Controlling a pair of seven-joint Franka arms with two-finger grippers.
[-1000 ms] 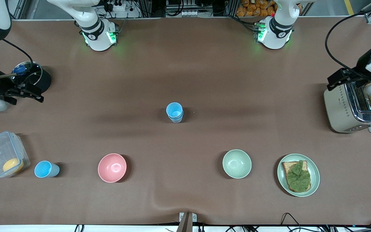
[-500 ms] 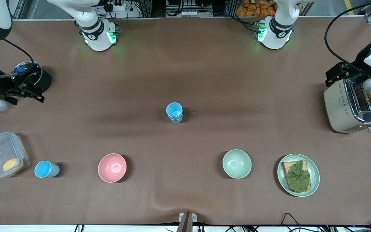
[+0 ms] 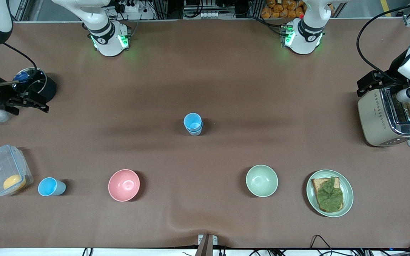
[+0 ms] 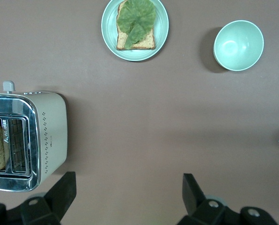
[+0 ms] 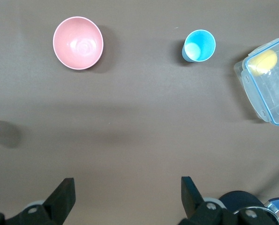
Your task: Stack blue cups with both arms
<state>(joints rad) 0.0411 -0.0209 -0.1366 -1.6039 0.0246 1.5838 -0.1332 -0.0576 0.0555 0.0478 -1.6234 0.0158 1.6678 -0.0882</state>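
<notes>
Front view shows two blue cups [image 3: 193, 124] nested mid-desk and a third blue cup [image 3: 50, 187] beside the clear box [image 3: 4, 170]; the wide-open right pincer [image 5: 123, 187], like the wide-open left pincer [image 4: 128, 187], is well clear of it.

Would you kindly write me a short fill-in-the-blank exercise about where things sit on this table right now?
1. The stacked blue cups stand near the table's ____.
2. The single blue cup stands between the clear container and the ____ bowl.
3. On the green plate, the toast carries a ____ leaf.
4. Both grippers' fingers, left gripper and right gripper, are ____.

Missing words: middle; pink; green; open
</notes>
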